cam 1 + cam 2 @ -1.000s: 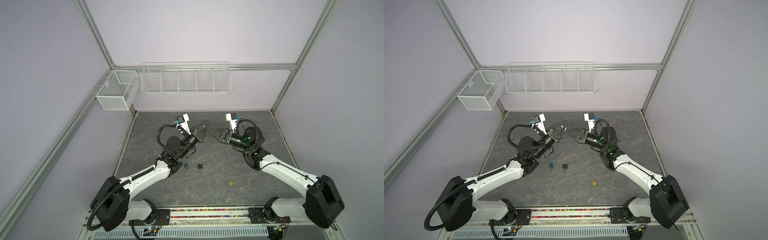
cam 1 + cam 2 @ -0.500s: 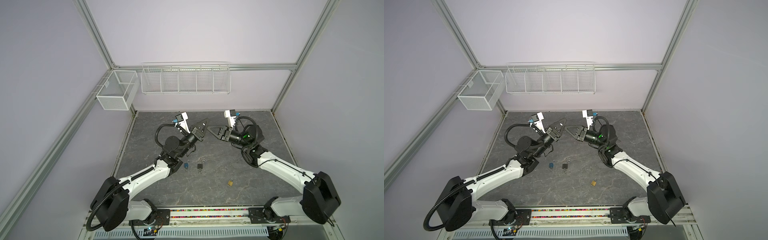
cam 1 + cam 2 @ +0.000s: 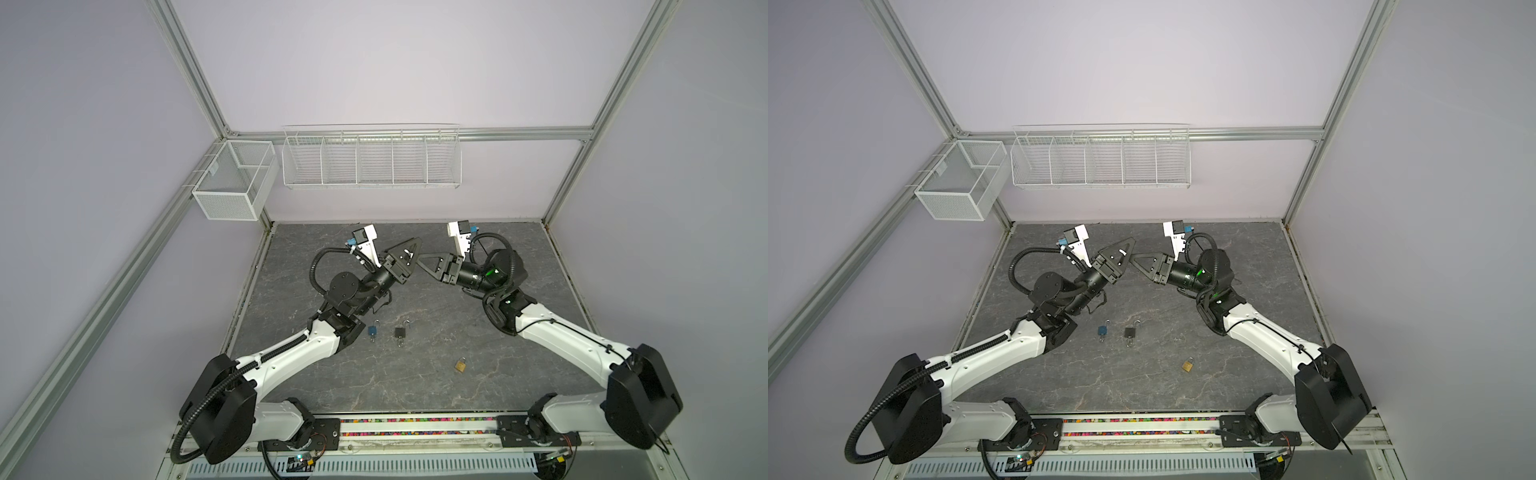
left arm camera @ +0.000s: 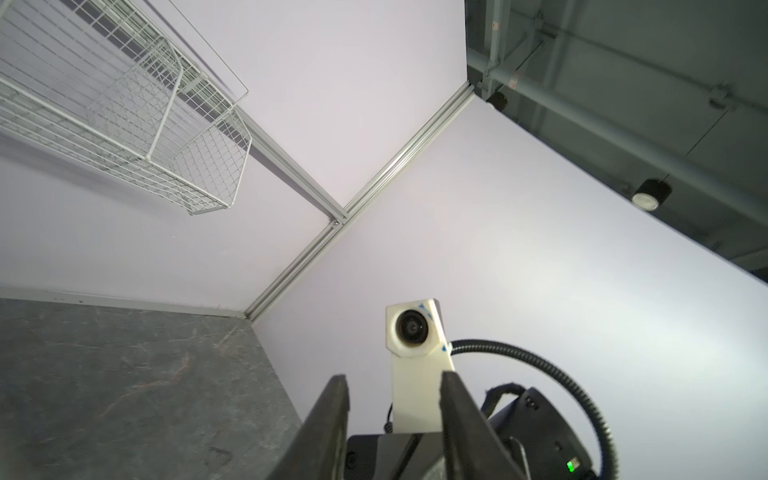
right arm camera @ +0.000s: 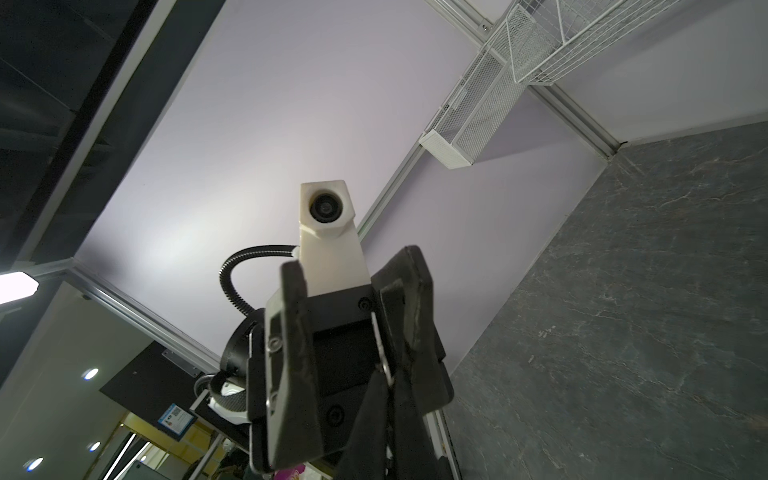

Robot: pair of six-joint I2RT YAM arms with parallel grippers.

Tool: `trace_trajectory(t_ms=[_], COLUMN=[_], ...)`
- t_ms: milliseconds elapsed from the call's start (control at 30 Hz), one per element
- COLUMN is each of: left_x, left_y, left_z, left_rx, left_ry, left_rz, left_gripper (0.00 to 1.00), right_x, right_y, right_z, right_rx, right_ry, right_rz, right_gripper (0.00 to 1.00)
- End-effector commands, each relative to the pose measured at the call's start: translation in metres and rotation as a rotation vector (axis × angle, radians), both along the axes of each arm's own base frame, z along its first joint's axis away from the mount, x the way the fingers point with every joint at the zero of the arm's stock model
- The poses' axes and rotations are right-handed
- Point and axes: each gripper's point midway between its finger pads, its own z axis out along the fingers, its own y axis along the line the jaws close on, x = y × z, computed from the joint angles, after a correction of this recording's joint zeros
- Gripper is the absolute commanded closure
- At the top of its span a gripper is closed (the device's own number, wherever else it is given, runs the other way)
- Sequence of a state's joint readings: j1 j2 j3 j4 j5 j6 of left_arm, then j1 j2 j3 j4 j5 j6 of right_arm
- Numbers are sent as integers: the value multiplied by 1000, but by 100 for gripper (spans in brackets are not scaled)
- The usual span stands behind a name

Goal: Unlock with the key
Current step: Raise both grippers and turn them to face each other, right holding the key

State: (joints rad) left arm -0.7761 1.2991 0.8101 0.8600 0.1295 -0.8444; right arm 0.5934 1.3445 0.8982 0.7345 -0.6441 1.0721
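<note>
Both grippers meet tip to tip in the air above the back of the table. My right gripper (image 3: 422,260) (image 5: 385,376) is shut on a thin silver key (image 5: 379,340). My left gripper (image 3: 415,245) (image 4: 392,378) stands open around that tip, its fingers (image 5: 293,316) spread either side of the key. In both top views three padlocks lie on the table below: a blue one (image 3: 372,331) (image 3: 1102,330), a black one (image 3: 400,332) (image 3: 1130,332) and a brass one (image 3: 460,365) (image 3: 1187,365). Small keys seem to hang from the blue and black ones.
A white wire rack (image 3: 371,156) hangs on the back wall and a mesh basket (image 3: 232,185) on the left rail. The grey stone-patterned table (image 3: 415,386) is walled on three sides. A rail with the arm bases (image 3: 415,428) runs along the front edge.
The left gripper, shut a second ago, has opened. The right gripper has closed on the key. Both grippers have risen a little and tilted toward the back wall.
</note>
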Motion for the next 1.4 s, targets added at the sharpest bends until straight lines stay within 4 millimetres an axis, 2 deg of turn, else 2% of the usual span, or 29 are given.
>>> trace_trajectory(t_ms=[0, 100, 133, 267, 400, 633, 800, 900, 1033, 1367], left_x=[-5, 5, 4, -5, -18, -20, -20, -24, -24, -25], left_y=[5, 16, 18, 15, 8, 3, 1, -1, -1, -6], left_z=[4, -24, -26, -24, -19, -35, -39, -34, -34, -38], left_rx=[76, 166, 161, 173, 151, 179, 185, 162, 156, 155], left_ry=[-4, 69, 72, 53, 13, 52, 72, 64, 72, 92], left_rz=[17, 54, 40, -30, -113, -151, -164, -195, -197, -231], left_gripper=[52, 52, 52, 55, 65, 69, 72, 74, 88, 87], right_x=[-10, -16, -18, -22, -22, -24, -23, -20, -19, -17], right_y=[-8, -14, -15, -18, -20, -24, -23, -23, -24, -26], right_z=[-10, -15, -17, -25, -26, -11, -7, -7, -5, -2], right_rx=[-101, -161, -178, -220, -236, -214, -193, -190, -178, -167], right_ry=[-66, -104, -114, -113, -99, -119, -117, -103, -98, -99], right_rz=[-27, -40, -41, -43, -49, -68, -70, -77, -83, -95], right_gripper=[93, 94, 94, 94, 94, 93, 94, 94, 94, 94])
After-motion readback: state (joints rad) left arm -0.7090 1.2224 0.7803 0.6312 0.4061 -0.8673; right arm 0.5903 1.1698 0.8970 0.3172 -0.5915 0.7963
